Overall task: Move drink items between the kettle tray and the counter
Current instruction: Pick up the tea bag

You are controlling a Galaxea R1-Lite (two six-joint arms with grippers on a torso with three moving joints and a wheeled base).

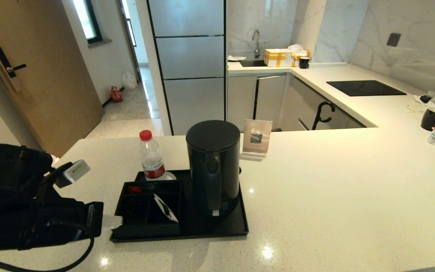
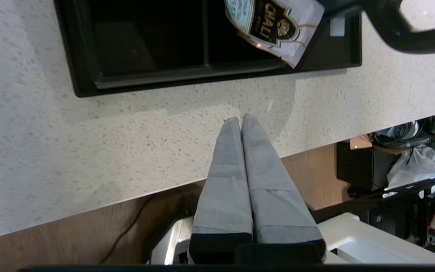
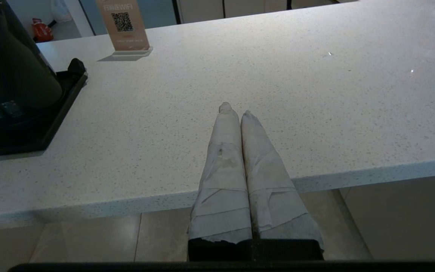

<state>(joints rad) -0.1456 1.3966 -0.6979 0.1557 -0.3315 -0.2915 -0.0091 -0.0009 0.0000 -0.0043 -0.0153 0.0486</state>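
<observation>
In the head view, the kettle (image 1: 213, 168) stands on the kettle tray (image 1: 240, 226), and the tea sachet (image 1: 164, 207) leans in the tray's compartment box (image 1: 147, 223). Nothing of the task's own lies out on the counter (image 1: 334, 196), so judging from this the moving is all left to do. The left gripper (image 1: 112, 221) reaches in from the left, level with the tray's near left corner, its pale tips just at the box's edge.

In the left wrist view, the left gripper (image 2: 241, 120) has its padded fingers (image 2: 225, 170) pressed together, holding nothing, above bare counter near the box wall; the sachet (image 2: 274, 26) sits well beyond the tips.

In the right wrist view, the right gripper (image 3: 234, 109) is likewise closed and empty, parked at the counter's near edge, well apart from the kettle (image 3: 10, 64).
</observation>
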